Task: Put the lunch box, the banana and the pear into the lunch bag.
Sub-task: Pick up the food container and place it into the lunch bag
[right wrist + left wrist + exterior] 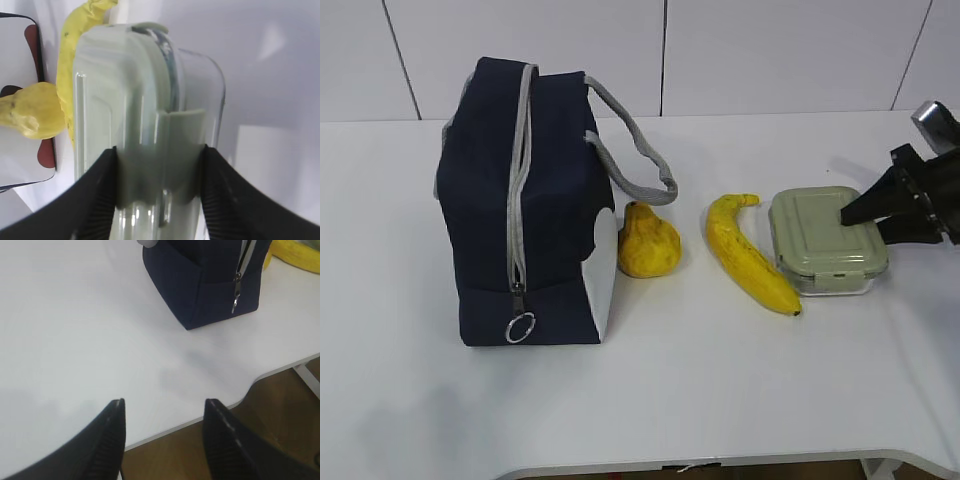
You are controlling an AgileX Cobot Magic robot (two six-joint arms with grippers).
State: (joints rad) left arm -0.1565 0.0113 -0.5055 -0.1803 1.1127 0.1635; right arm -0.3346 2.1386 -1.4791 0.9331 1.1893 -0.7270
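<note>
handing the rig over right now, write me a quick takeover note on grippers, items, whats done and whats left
Left gripper: open, empty, above bare table near its front edge, short of the lunch bag.
Right gripper: fingers either side of the lunch box at its end clip; seems closed on it, box still on the table.
Lunch bag: upright at the left, zipper appears closed, ring pull hanging low at the front.
Pear: on the table, right beside the bag.
Banana: on the table between pear and lunch box.
Done: nothing is in the bag.
Left: open the bag, load box, banana and pear.
</note>
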